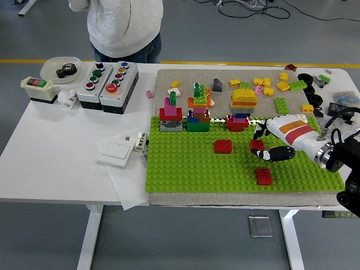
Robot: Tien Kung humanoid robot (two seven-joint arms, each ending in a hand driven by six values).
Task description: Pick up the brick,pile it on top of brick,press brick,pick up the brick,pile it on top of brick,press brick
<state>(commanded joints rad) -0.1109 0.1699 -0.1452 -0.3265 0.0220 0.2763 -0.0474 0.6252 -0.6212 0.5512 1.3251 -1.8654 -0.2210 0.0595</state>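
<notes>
Right hand [275, 140] reached in from the right edge over the green baseplate [191, 169], fingers curled around a small red brick [257, 145], which it held at the fingertips just above the plate surface. Whether the brick touched the studs could not be told. Two more red bricks lay loose on the plate: one [223, 146] to the left of the held brick, one [263, 176] nearer the front edge. Three stacked towers stood along the plate's far edge: a red-and-pink tower [171, 116], a multicoloured tower [198, 109] and a yellow-topped tower [242, 109]. Loose yellow and green bricks [278, 85] were scattered on the mat behind. A person [124, 28] stood at the table's far side.
</notes>
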